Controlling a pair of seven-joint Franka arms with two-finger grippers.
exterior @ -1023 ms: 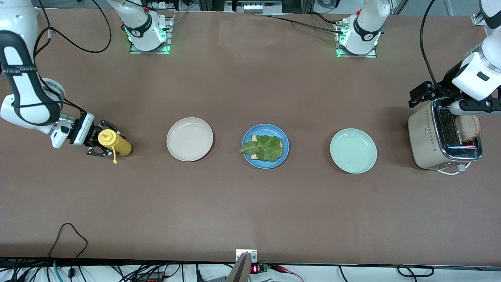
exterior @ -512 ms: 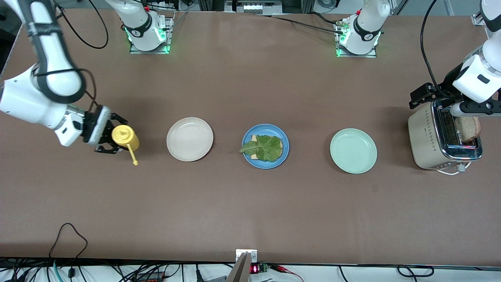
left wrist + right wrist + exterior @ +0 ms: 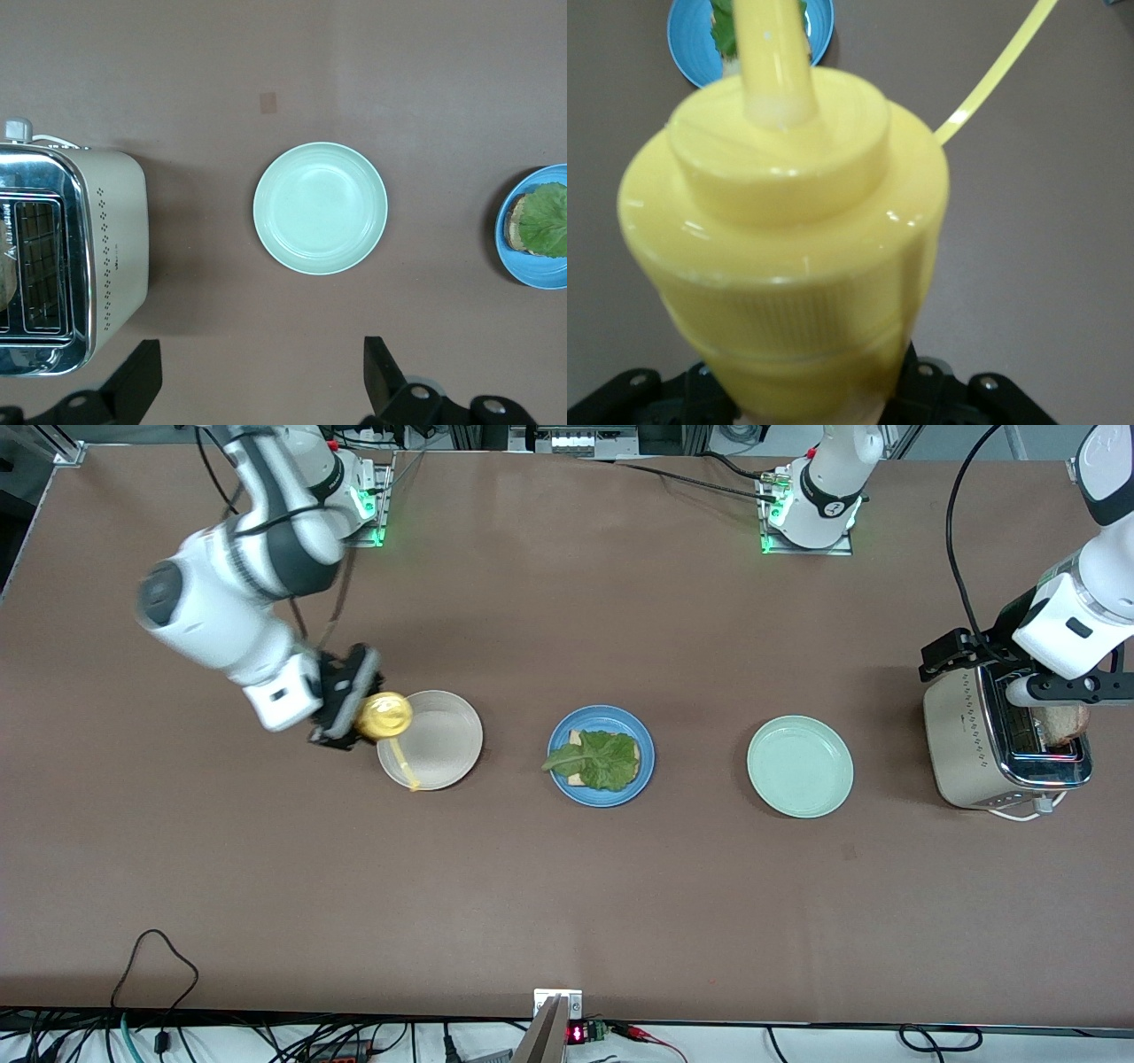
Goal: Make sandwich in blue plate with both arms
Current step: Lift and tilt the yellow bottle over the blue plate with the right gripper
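Observation:
The blue plate point(image 3: 601, 794) sits mid-table with one bread slice point(image 3: 576, 739) under a green lettuce leaf point(image 3: 604, 760). It also shows in the left wrist view point(image 3: 532, 266) and the right wrist view point(image 3: 691, 40). A second bread slice point(image 3: 1060, 724) stands in the toaster point(image 3: 961, 735). My right gripper point(image 3: 347, 713) is shut on a yellow squeeze bottle point(image 3: 383, 716) point(image 3: 788, 239), held in the air over the cream plate's edge. My left gripper point(image 3: 952, 651) point(image 3: 259, 381) is open and empty, above the table beside the toaster.
A cream-white plate point(image 3: 452, 726) lies beside the blue plate toward the right arm's end. A mint-green plate point(image 3: 800, 766) point(image 3: 321, 208) lies toward the left arm's end. The toaster point(image 3: 106, 248) stands at that end. Cables run along the table's near edge.
My right arm has lifted the yellow bottle off the table and carried it toward the cream plate. My left arm has shifted slightly by the toaster.

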